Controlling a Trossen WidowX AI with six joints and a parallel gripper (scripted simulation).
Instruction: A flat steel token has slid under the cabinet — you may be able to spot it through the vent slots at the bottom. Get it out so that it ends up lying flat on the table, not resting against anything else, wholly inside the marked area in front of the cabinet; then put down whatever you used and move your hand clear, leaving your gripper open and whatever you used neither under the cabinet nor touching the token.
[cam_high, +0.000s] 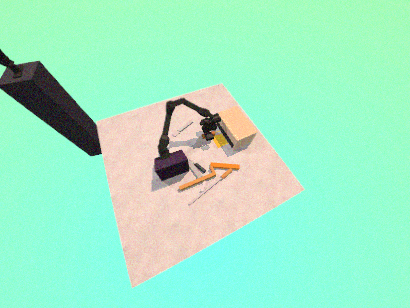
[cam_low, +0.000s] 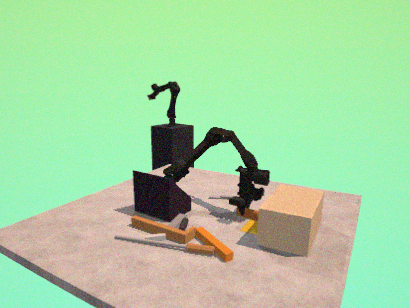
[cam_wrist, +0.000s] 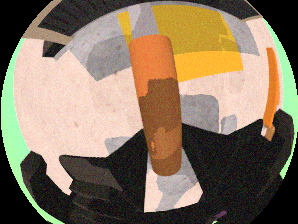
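The cabinet (cam_high: 239, 125) (cam_low: 285, 225) is a tan box with a dark slotted front, seen at the top of the wrist view (cam_wrist: 90, 17). The yellow marked area (cam_high: 220, 141) (cam_low: 248, 228) (cam_wrist: 210, 62) lies before it, partly in shadow. My gripper (cam_high: 209, 136) (cam_low: 242, 207) (cam_wrist: 161, 129) is shut on an orange handle (cam_wrist: 156, 60) (cam_low: 246, 213), low in front of the cabinet. The handle points toward the cabinet. A grey strip beyond it crosses the yellow; whether it is the tool's shaft or shadow I cannot tell. I cannot make out the steel token.
A bent orange bar (cam_high: 197, 182) (cam_low: 160, 230) lies beside the arm's base. A thin rod with an orange handle (cam_high: 226, 173) (cam_low: 200, 249) and a dark-handled tool (cam_high: 199, 167) (cam_low: 183, 223) lie near it. Another thin rod (cam_high: 183, 128) (cam_low: 218, 197) lies on the arm's far side.
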